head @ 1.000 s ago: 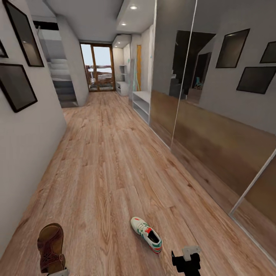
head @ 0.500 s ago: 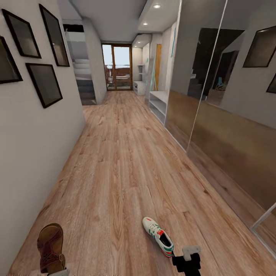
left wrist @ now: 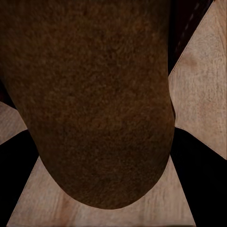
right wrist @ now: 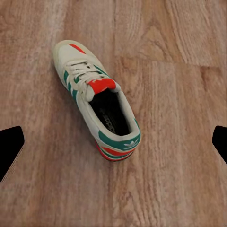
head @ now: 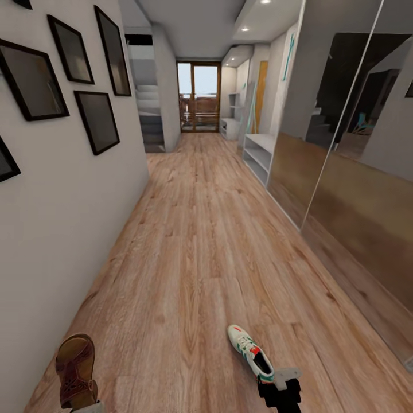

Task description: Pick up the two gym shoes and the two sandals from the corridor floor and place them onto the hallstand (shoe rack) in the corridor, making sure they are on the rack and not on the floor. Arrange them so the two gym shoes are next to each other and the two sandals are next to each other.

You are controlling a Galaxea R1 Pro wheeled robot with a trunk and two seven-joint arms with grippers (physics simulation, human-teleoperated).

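- Panning since earlier, the head camera brings more pictures (head: pixel 97 121) into sight.
- Right pincer (right wrist: pixel 113 142), spread, hangs above a gym shoe (right wrist: pixel 97 99).
- Left pincer (head: pixel 86 408) pinches a sandal (head: pixel 76 370), whose sole (left wrist: pixel 94 104) fills its wrist camera.

White gym shoe (right wrist: pixel 96 100) with green side stripes, red tongue label and red-orange heel trim; brown sandal (head: pixel 75 370) with darker sole; light brown wood-grain corridor floor (head: pixel 206 241); pale grey-white hallstand (head: pixel 258 156); off-white wall (head: pixel 51 229) with black-framed pictures (head: pixel 97 121); black right gripper (head: pixel 279 396).
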